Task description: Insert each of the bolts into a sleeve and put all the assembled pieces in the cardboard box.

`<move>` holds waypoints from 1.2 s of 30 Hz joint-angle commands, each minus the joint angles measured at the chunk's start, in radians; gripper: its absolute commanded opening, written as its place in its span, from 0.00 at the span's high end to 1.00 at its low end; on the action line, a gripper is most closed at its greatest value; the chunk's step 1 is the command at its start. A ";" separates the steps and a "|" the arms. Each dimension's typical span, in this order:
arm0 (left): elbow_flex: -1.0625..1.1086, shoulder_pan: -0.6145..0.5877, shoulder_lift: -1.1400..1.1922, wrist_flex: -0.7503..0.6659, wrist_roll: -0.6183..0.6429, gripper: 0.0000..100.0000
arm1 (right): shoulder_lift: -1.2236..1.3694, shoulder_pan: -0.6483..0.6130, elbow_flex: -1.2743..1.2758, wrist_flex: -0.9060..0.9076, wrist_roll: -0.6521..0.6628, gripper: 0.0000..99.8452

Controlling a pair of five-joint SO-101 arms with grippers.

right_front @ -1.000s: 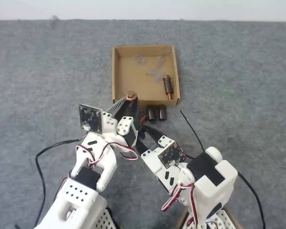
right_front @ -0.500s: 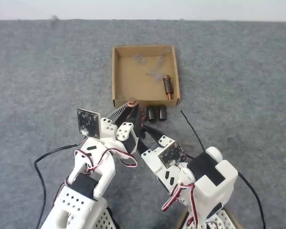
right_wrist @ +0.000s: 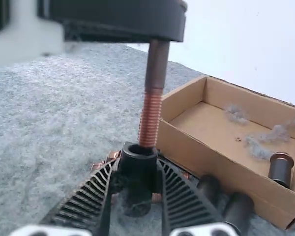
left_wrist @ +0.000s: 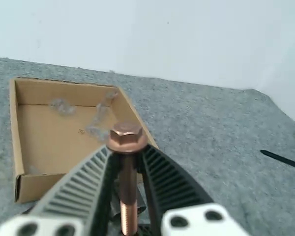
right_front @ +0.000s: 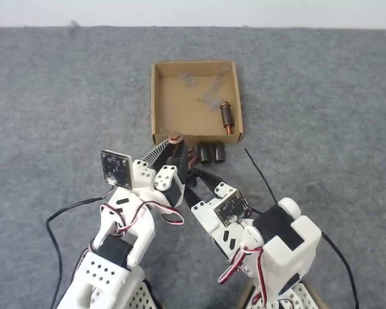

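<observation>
Now that the left gripper [left_wrist: 125, 157] has lowered its clamped bolt [left_wrist: 126, 139], the tip seemingly enters the right gripper's [right_wrist: 137, 169] held sleeve [right_wrist: 137, 191], at six o'clock of the cardboard box [right_front: 156, 96]. There are two loose sleeves [right_front: 205, 152] and one assembled piece [right_front: 227, 118].

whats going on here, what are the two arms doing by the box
The left gripper holds a copper bolt upright, gripped just under its head. The right gripper is shut on a black sleeve standing below it, and the bolt's threaded tip is at the sleeve's mouth, apparently just entering. One assembled piece lies in the cardboard box. Two loose sleeves lie just outside its near wall.
</observation>
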 commanded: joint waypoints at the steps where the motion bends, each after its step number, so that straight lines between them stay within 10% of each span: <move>1: -0.013 -0.002 -0.028 -0.034 0.006 0.99 | -0.045 0.012 0.026 0.002 0.006 0.99; 36: 0.012 0.023 -0.028 0.133 0.011 0.99 | -0.048 0.021 0.028 0.002 0.014 0.99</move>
